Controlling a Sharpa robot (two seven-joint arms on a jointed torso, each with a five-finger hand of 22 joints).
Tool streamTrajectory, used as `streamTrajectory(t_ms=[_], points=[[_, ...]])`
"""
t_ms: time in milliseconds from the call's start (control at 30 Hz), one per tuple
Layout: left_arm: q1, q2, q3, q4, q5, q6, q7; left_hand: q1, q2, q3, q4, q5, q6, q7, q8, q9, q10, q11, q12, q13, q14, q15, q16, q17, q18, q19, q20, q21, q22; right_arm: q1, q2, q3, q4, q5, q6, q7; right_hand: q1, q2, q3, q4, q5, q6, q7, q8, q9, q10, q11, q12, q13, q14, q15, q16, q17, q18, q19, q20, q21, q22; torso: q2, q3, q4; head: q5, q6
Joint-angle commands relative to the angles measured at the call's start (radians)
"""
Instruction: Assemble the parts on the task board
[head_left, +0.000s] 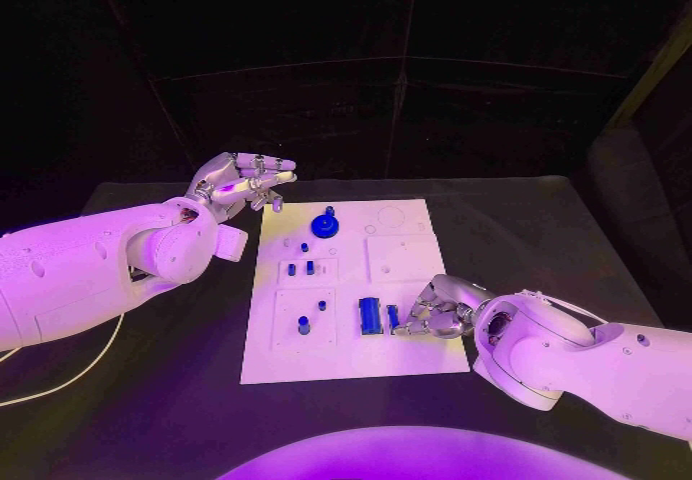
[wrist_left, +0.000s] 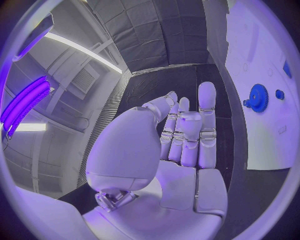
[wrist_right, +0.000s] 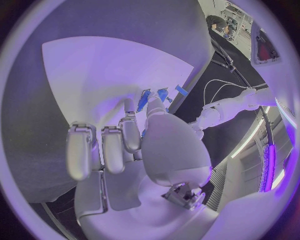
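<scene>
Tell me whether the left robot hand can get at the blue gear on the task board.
Probably yes: the left robot hand is raised beside the task board, holding nothing, and nothing stands between it and the blue gear.

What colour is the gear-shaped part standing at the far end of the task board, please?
The gear-shaped part is blue; the left wrist view shows its toothed rim best.

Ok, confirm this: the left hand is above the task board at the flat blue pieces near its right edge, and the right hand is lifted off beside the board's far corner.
The hands are swapped. In the head view the right hand is above the task board at the flat blue pieces, while the left hand is lifted beside the board's far left corner, holding nothing.
</scene>
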Motion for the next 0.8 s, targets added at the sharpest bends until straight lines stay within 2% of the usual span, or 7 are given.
streamTrajectory(t_ms=[33, 133, 267, 400, 567, 667, 800], points=[[0.001, 0.002, 0.001, 0.0, 0.002, 0.007, 0.003, -0.009, 0.002, -0.006, 0.001, 0.003, -0.005, -0.001, 0.007, -0.002, -0.006, 0.0, 0.006, -0.001, -0.008, 0.002, -0.001, -0.001, 0.013, -0.005, 0.002, -0.005, -0.001, 0.001, 0.007, 0.0, -0.01, -0.002, 0.012, 0.007, -0.004, 0.012, -0.004, 0.001, 0.003, 0.007, 0.002, -0.006, 0.001, 0.006, -0.004, -0.003, 0.02, 0.072, -0.006, -0.003, 0.089, -0.015, 0.01, -0.003, -0.004, 0.112, -0.001, -0.0005, -0.0004, 0.001, 0.001], [0.001, 0.002, 0.001, 0.0, 0.002, 0.007, 0.003, -0.009, 0.002, -0.006, 0.001, 0.003, -0.005, -0.001, 0.007, -0.002, -0.006, 0.0, 0.006, -0.001, -0.008, 0.002, -0.001, -0.001, 0.013, -0.005, 0.002, -0.005, -0.001, 0.001, 0.016, 0.0, -0.025, 0.002, 0.021, 0.007, 0.003, 0.014, -0.004, -0.003, 0.002, 0.008, 0.001, -0.005, 0.002, 0.006, -0.005, -0.003, 0.02, 0.072, -0.006, -0.002, 0.09, -0.015, 0.01, -0.003, -0.004, 0.112, 0.0, -0.0006, 0.0007, -0.003, 0.001], [0.001, 0.002, 0.001, 0.0, 0.002, 0.007, 0.002, -0.009, 0.002, -0.006, 0.001, 0.003, -0.005, -0.001, 0.007, -0.002, -0.006, 0.0, 0.007, -0.001, -0.009, 0.001, -0.001, -0.001, 0.013, -0.005, 0.002, -0.005, -0.002, 0.001, 0.027, 0.0, -0.04, 0.005, 0.04, 0.01, 0.037, 0.011, -0.008, -0.027, -0.033, 0.009, 0.001, -0.006, 0.003, 0.005, -0.006, -0.005, 0.019, 0.072, -0.008, -0.002, 0.09, -0.014, 0.009, -0.004, -0.005, 0.11, 0.0, -0.0007, 0.0032, -0.004, 0.003], [0.001, 0.0, 0.001, 0.001, 0.002, 0.006, 0.002, -0.008, 0.003, -0.005, 0.0, 0.003, -0.006, -0.002, 0.007, -0.002, -0.007, -0.001, 0.008, -0.001, -0.009, 0.001, -0.001, -0.002, 0.013, -0.005, 0.002, -0.005, -0.002, 0.001, 0.031, 0.0, -0.046, 0.006, 0.056, 0.015, 0.046, -0.001, -0.02, -0.038, -0.041, 0.009, 0.002, -0.008, 0.003, 0.004, -0.006, -0.005, 0.019, 0.072, -0.007, -0.002, 0.09, -0.014, 0.008, -0.004, -0.006, 0.109, -0.001, 0.0, 0.0004, 0.0, 0.004], [0.001, -0.001, 0.0, 0.001, 0.002, 0.006, 0.001, -0.008, 0.003, -0.005, 0.0, 0.003, -0.006, -0.002, 0.007, -0.002, -0.007, -0.001, 0.008, -0.001, -0.009, 0.001, -0.001, -0.002, 0.013, -0.005, 0.002, -0.005, -0.002, 0.001, 0.031, 0.0, -0.044, 0.008, 0.055, 0.02, 0.044, -0.006, -0.028, -0.039, -0.04, 0.009, 0.003, -0.008, 0.003, 0.004, -0.005, -0.006, 0.019, 0.071, -0.007, -0.003, 0.089, -0.014, 0.007, -0.003, -0.006, 0.109, -0.001, 0.0, -0.0007, 0.0, 0.005], [0.001, -0.001, 0.0, 0.001, 0.002, 0.007, 0.0, -0.007, 0.003, -0.005, 0.0, 0.003, -0.006, -0.002, 0.007, -0.002, -0.007, -0.001, 0.008, -0.001, -0.008, 0.001, -0.001, -0.001, 0.013, -0.004, 0.002, -0.005, -0.002, 0.001, 0.028, 0.0, -0.038, 0.018, 0.044, 0.029, 0.031, -0.004, -0.04, -0.032, -0.017, 0.009, 0.003, -0.009, 0.004, 0.005, -0.004, -0.006, 0.019, 0.071, -0.006, -0.004, 0.088, -0.014, 0.007, -0.003, -0.007, 0.109, -0.001, -0.0002, -0.0019, 0.0, 0.006], [0.001, -0.002, 0.0, 0.001, 0.002, 0.007, -0.001, -0.007, 0.004, -0.004, -0.001, 0.003, -0.006, -0.002, 0.008, -0.002, -0.007, -0.001, 0.008, -0.001, -0.008, 0.001, -0.001, -0.001, 0.013, -0.004, 0.002, -0.006, -0.002, 0.001, 0.013, 0.0, -0.023, 0.06, 0.018, 0.055, 0.017, -0.014, -0.058, -0.026, -0.008, 0.005, 0.004, -0.012, 0.003, 0.003, -0.003, -0.012, 0.016, 0.07, -0.005, -0.008, 0.083, -0.013, 0.004, -0.002, -0.01, 0.104, -0.001, 0.0011, -0.0011, -0.001, 0.007]])
